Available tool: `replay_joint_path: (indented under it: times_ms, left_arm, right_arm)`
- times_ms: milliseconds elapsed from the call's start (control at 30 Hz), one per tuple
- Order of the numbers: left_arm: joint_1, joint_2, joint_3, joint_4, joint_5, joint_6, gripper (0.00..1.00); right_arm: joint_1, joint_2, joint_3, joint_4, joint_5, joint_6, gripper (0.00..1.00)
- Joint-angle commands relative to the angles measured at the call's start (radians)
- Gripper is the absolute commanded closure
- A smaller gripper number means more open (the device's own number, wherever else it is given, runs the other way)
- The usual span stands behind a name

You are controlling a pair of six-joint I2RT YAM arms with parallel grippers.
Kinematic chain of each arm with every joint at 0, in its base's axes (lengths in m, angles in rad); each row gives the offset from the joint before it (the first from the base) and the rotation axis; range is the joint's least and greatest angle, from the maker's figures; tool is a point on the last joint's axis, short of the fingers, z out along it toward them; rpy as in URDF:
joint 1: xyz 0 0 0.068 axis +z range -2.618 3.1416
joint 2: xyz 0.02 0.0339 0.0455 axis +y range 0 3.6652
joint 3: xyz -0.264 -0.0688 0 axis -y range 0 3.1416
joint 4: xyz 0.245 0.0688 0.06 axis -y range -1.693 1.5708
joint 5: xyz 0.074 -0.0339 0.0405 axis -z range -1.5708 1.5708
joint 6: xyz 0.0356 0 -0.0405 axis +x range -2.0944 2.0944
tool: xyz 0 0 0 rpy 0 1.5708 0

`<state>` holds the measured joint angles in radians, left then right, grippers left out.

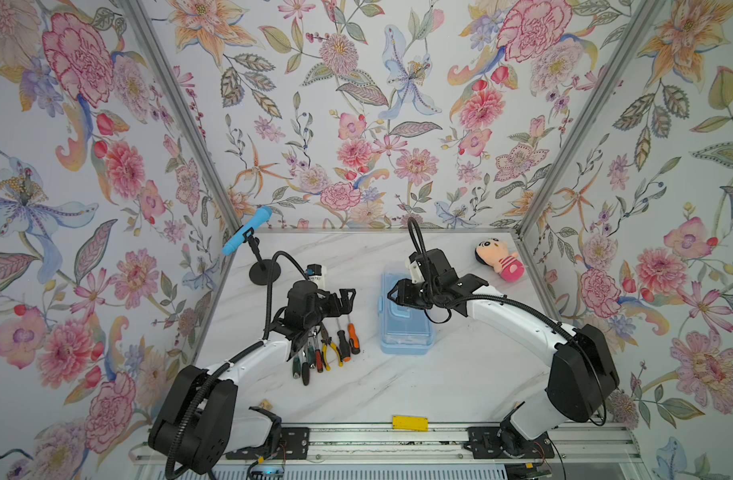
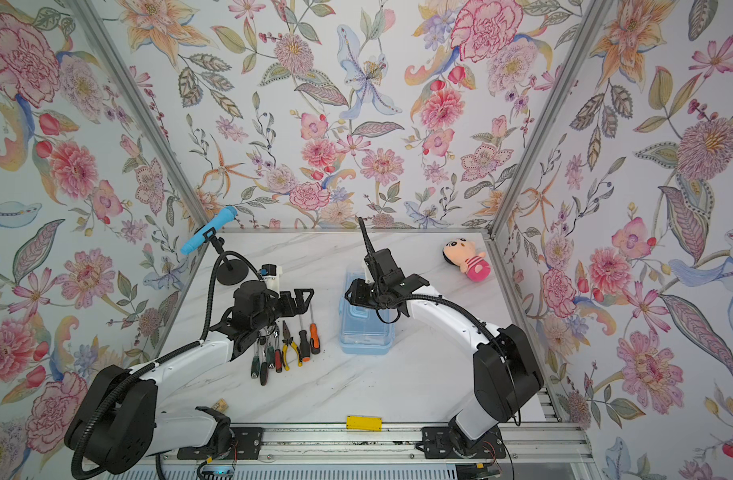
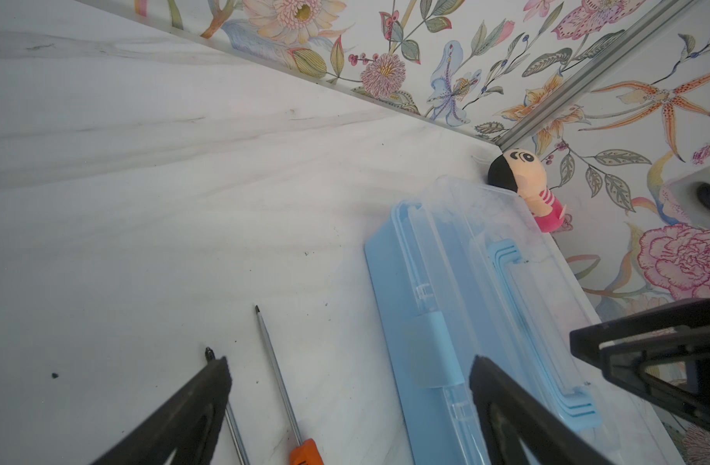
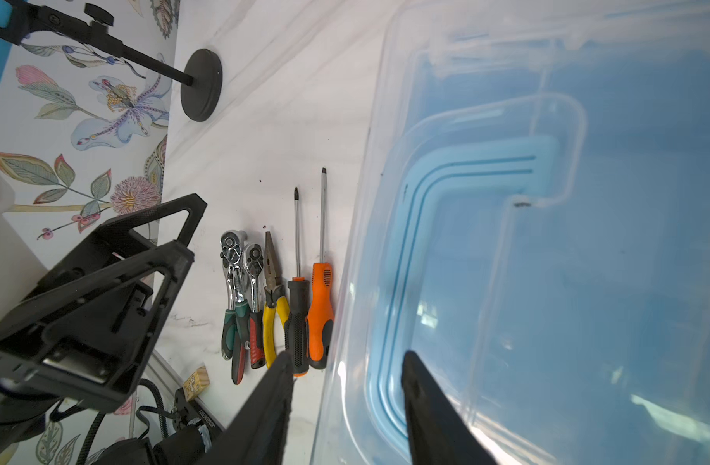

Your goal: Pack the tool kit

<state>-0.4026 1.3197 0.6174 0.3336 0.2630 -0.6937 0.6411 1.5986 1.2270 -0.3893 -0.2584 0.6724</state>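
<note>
The tool kit's light-blue box (image 1: 406, 332) with its clear lid lies near the centre in both top views. A blue handle (image 4: 466, 161) lies flat on the lid. My right gripper (image 4: 347, 360) hovers at the box's left edge, jaws partly apart astride the lid's rim and the handle's long bar. I see a gap beside one finger. The ratchets (image 4: 240, 257), yellow-handled pliers (image 4: 273, 314) and two screwdrivers (image 4: 321, 306) lie in a row left of the box. My left gripper (image 3: 347, 362) hangs wide open over the screwdriver tips, holding nothing.
A blue toy microphone (image 1: 246, 230) on a black stand occupies the back left corner. A pink plush doll (image 1: 500, 259) lies at the back right. At the front edge are a yellow plate (image 1: 409, 422) and a small wooden block (image 1: 266, 403). Flowered walls enclose three sides.
</note>
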Motion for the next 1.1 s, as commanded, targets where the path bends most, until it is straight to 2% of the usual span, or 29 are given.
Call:
replay_joint_path:
  times_ms: [0, 267, 433, 533, 667, 833, 1000, 1067]
  left_arm:
    - [-0.018, 0.034, -0.016, 0.062, 0.018, -0.033, 0.04]
    - [-0.051, 0.088, 0.001, 0.089, -0.021, -0.032, 0.05]
    - [-0.064, 0.137, 0.011, 0.125, -0.01, -0.041, 0.05]
    - [-0.073, 0.176, 0.027, 0.144, 0.005, -0.04, 0.05]
    - [-0.087, 0.228, 0.058, 0.163, 0.023, -0.038, 0.06]
    - [-0.106, 0.311, 0.097, 0.181, 0.047, -0.038, 0.06]
    - [-0.114, 0.349, 0.128, 0.181, 0.061, -0.03, 0.06]
    - [-0.118, 0.362, 0.139, 0.183, 0.067, -0.027, 0.06]
  right_arm:
    - [0.001, 0.022, -0.019, 0.004, -0.016, 0.023, 0.54]
    - [0.0, 0.058, -0.029, 0.006, -0.009, 0.078, 0.54]
    - [0.001, 0.079, -0.042, 0.038, -0.058, 0.11, 0.54]
    - [-0.001, 0.077, -0.093, 0.141, -0.141, 0.147, 0.54]
    - [-0.029, 0.061, -0.225, 0.397, -0.297, 0.257, 0.55]
    - [-0.068, 0.062, -0.339, 0.638, -0.415, 0.347, 0.56]
    - [-0.084, 0.066, -0.359, 0.685, -0.469, 0.342, 0.56]
    - [-0.086, 0.077, -0.356, 0.698, -0.501, 0.329, 0.53]
